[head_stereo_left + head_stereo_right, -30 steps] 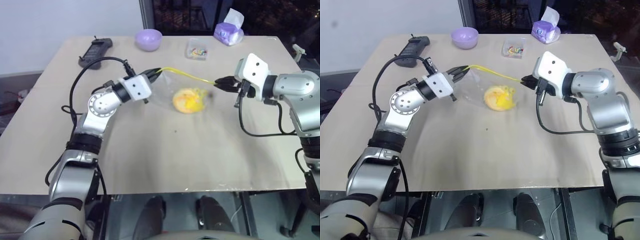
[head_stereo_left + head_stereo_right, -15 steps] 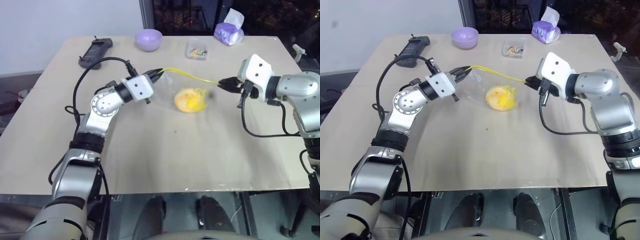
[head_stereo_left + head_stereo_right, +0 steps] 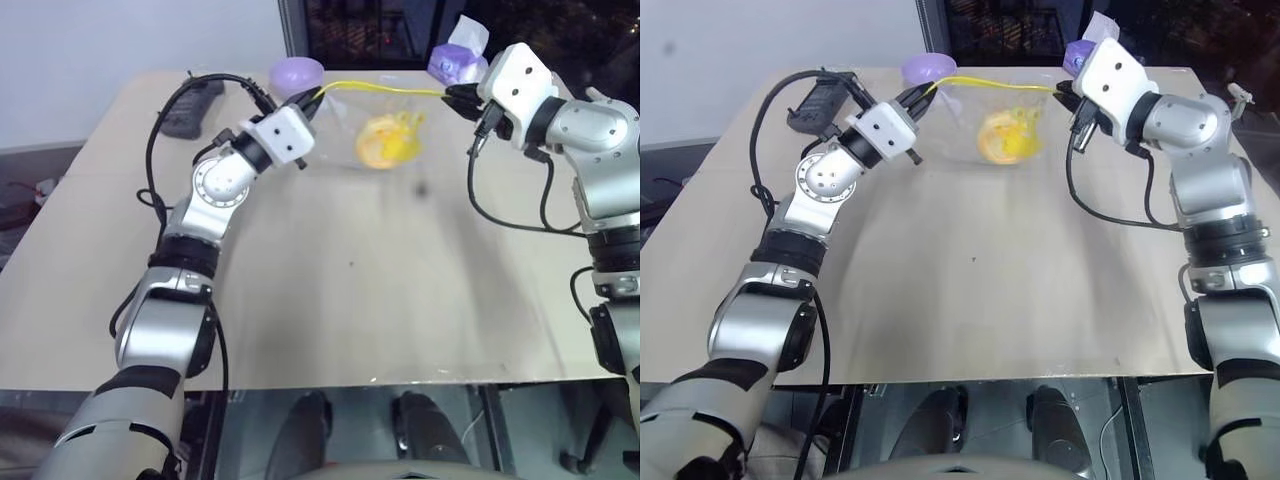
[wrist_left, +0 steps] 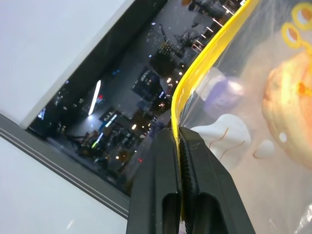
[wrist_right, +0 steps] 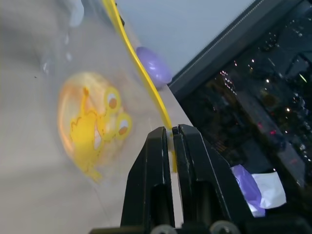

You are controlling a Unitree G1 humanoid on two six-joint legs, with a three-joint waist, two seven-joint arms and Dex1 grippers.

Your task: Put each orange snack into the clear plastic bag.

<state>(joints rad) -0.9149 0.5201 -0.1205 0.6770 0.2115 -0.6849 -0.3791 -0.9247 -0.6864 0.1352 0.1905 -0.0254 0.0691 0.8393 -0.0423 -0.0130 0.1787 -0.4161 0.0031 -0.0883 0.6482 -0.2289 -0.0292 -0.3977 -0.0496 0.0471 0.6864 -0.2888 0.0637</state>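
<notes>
Clear floppy plastic bag [image 3: 385,125] hangs above the beige table [image 3: 350,290] — round orange bun [image 3: 385,142] inside; left gripper [image 3: 312,96] and right gripper [image 3: 452,93] each pinch its yellow seal strip [image 3: 385,88].

Plain tan table [image 3: 330,300], mostly bare; a purple bowl [image 3: 292,72], dark handheld remote-looking device [image 3: 190,105] and purple tissue pack [image 3: 455,60] sit along the far edge.

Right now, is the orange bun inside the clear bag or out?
Inside: the bun hangs within the bag, held up by both grippers.
</notes>
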